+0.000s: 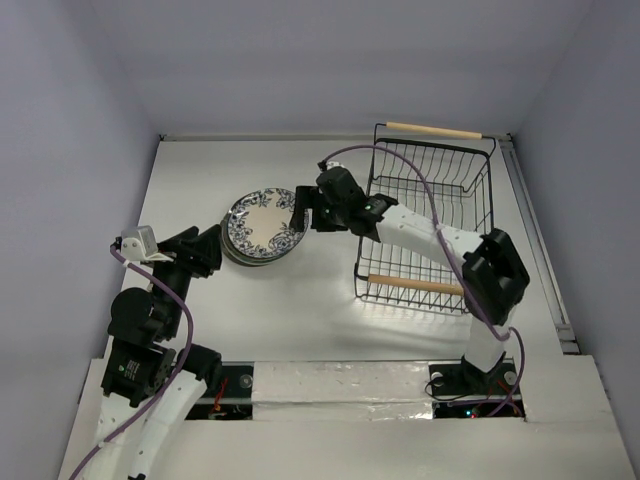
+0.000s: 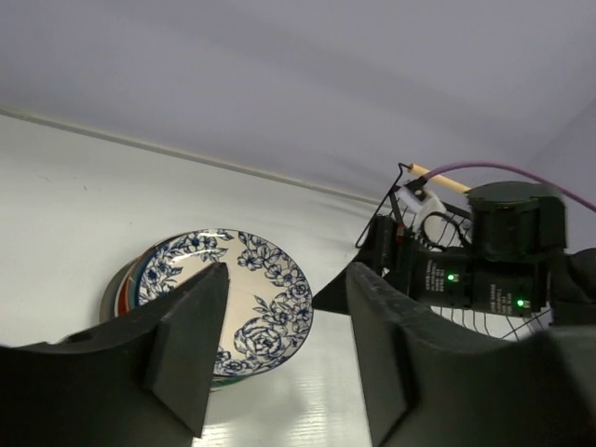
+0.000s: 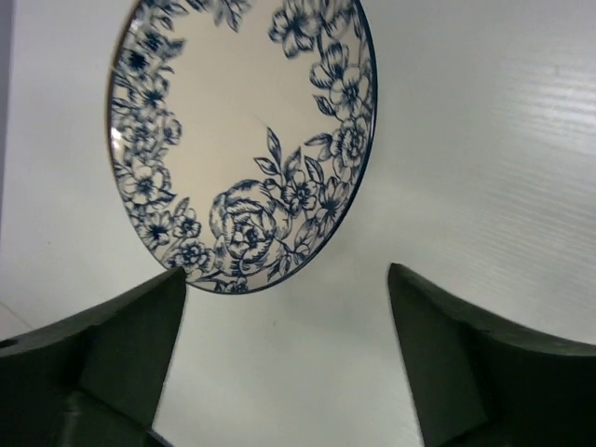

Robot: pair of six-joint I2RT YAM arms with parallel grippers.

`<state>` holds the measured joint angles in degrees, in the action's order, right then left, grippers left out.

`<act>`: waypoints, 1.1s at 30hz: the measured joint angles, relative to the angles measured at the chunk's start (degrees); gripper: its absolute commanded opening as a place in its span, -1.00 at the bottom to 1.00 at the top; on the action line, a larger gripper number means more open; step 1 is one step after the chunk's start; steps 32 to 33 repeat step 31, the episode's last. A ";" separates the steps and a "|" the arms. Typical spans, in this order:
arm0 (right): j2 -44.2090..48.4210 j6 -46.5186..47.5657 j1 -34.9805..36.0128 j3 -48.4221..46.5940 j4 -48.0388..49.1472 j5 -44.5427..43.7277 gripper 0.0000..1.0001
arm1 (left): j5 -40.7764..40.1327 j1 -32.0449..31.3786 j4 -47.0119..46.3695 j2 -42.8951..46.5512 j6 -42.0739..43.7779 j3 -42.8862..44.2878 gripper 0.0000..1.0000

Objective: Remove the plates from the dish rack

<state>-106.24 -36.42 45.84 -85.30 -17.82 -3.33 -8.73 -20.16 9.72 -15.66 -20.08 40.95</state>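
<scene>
A stack of plates (image 1: 262, 227) lies on the table left of centre, with the white plate with the blue floral rim (image 2: 233, 298) on top; red and teal rims show beneath it (image 2: 130, 284). The white plate also shows in the right wrist view (image 3: 237, 140). The black wire dish rack (image 1: 430, 215) stands at the right with no plates visible in it. My right gripper (image 1: 305, 208) is open and empty just right of the stack. My left gripper (image 1: 215, 245) is open and empty at the stack's left edge.
The rack's wooden handles lie at its far (image 1: 432, 130) and near (image 1: 415, 284) ends. The right arm (image 1: 430, 235) reaches across the rack. A purple cable (image 1: 420, 185) loops over the rack. White walls close in the table at back and sides.
</scene>
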 measured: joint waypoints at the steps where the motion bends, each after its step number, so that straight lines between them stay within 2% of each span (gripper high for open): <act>1: 1.20 0.72 0.07 0.35 -0.07 -0.48 0.30 | -0.07 0.00 0.02 0.00 0.00 0.00 0.07; 2: 2.84 1.25 0.13 1.09 0.00 -1.07 -0.22 | -0.13 0.00 0.02 0.00 -0.02 0.00 0.16; 3: 4.96 1.88 0.28 2.05 -0.22 -1.57 -0.92 | -0.17 0.00 0.00 0.00 -0.02 0.00 0.21; 4: 6.99 2.10 0.42 2.95 -0.20 -2.32 -1.00 | -0.15 0.00 0.00 0.00 -0.02 0.00 0.28; 5: 9.79 2.32 0.70 4.00 -0.15 -3.04 -1.00 | -0.15 0.00 0.00 0.00 -0.07 0.00 0.43; 7: 16.09 3.23 1.16 6.84 0.26 -4.46 -1.00 | 0.02 0.00 0.00 0.00 -0.09 0.00 0.56; 8: 20.26 3.87 1.22 8.63 0.70 -5.53 -1.00 | 0.17 0.00 -0.02 0.00 -0.13 0.00 0.76; 10: 28.02 4.90 1.51 11.30 1.14 -7.43 -1.00 | 1.09 0.00 -0.07 0.00 -0.11 0.00 0.98; 12: 36.65 6.25 1.64 13.99 1.79 -10.40 -0.98 | 2.23 0.00 -0.13 0.00 -0.20 0.00 0.98; 14: 45.81 7.43 1.62 16.28 1.90 -13.64 -0.88 | 3.39 0.00 -0.24 -0.13 -0.20 0.02 0.98; 17: 59.19 8.33 1.60 19.04 1.88 -19.39 -0.02 | 4.72 0.00 0.17 -1.51 -0.24 0.92 0.98; 18: 62.47 8.46 1.62 19.76 1.95 -21.40 0.53 | 5.03 0.00 0.46 -2.32 -0.26 1.62 0.98; 20: 70.77 8.57 1.62 21.70 1.97 -25.73 0.95 | 5.64 0.00 1.09 -4.15 -0.31 3.54 0.98; 23: 82.73 8.46 1.57 25.27 2.45 -33.92 0.99 | 6.27 0.00 1.40 -5.99 -0.31 6.43 0.98; 26: 89.99 8.81 1.51 28.11 3.23 -38.86 0.99 | 6.78 0.00 1.20 -5.86 -0.28 8.26 0.98; 33: 87.67 9.27 1.51 29.77 3.04 -40.22 0.99 | 6.80 0.00 0.87 -5.31 -0.31 8.68 0.98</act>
